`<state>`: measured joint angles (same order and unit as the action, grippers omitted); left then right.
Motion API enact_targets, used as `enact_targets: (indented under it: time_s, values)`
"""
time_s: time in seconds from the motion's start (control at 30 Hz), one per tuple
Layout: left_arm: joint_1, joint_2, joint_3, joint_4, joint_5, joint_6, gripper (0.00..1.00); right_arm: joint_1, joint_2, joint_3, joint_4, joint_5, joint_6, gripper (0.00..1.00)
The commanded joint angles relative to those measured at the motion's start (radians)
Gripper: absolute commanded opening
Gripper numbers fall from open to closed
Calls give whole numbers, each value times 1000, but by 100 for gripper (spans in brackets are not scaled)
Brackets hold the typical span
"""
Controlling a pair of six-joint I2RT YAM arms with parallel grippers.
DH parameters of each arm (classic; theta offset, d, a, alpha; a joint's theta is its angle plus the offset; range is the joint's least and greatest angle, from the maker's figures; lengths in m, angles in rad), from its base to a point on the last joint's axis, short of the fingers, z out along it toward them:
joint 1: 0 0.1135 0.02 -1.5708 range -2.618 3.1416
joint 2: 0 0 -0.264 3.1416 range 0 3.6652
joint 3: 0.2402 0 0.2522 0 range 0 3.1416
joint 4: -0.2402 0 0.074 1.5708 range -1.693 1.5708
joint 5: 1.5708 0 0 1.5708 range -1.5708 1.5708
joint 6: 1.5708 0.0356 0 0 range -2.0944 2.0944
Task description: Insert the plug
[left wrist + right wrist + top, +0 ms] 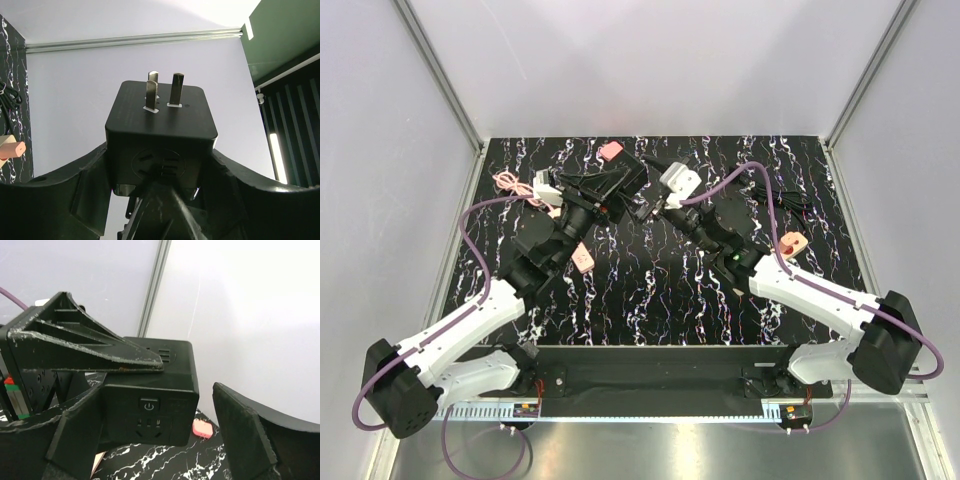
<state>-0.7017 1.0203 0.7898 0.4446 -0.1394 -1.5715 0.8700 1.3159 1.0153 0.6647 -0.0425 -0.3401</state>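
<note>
My left gripper (608,187) is shut on a black cube adapter (161,120) with three metal prongs on its far face, held above the table. Its socket face with a power button (149,405) points at my right gripper (160,437). That gripper is open: its left finger (75,437) lies against the adapter's side and its right finger (245,432) stands apart. In the top view the right gripper (646,207) is just right of the adapter (620,180). The small pinkish-red plug (610,150) lies on the table at the back; it also shows in the right wrist view (202,428).
The black marbled table (670,300) holds a pink cable (510,185) at back left, a pinkish-beige piece (582,260) under the left arm, a beige-orange piece (792,244) at right and black cords (790,195) at back right. Walls enclose three sides.
</note>
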Motion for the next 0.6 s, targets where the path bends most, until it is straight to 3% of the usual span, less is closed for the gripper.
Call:
enact_targets:
  time_s: [0.0,0.1,0.3,0.37,0.43,0.47,0.53,0.57]
  values:
    - [-7,-26,-4,95,4,-15,0,12,9,40,81,20,-19,85]
    - [-10,-20,-7,111,9,-18,0,12,16,40,75,13,-17,75]
    - [-22,3,6,114,37,-27,0,12,34,48,62,0,-7,79]
    - [-24,4,6,114,38,-27,0,12,36,49,62,9,-10,46]
    - [-25,3,8,115,41,-10,0,14,31,42,70,23,-13,21]
    - [-25,3,8,129,47,5,5,12,26,34,79,38,-13,5]
    - [-25,0,-1,143,49,44,31,12,-3,11,78,74,3,0]
    - [-25,-2,-6,144,52,62,65,12,-16,0,50,113,13,0]
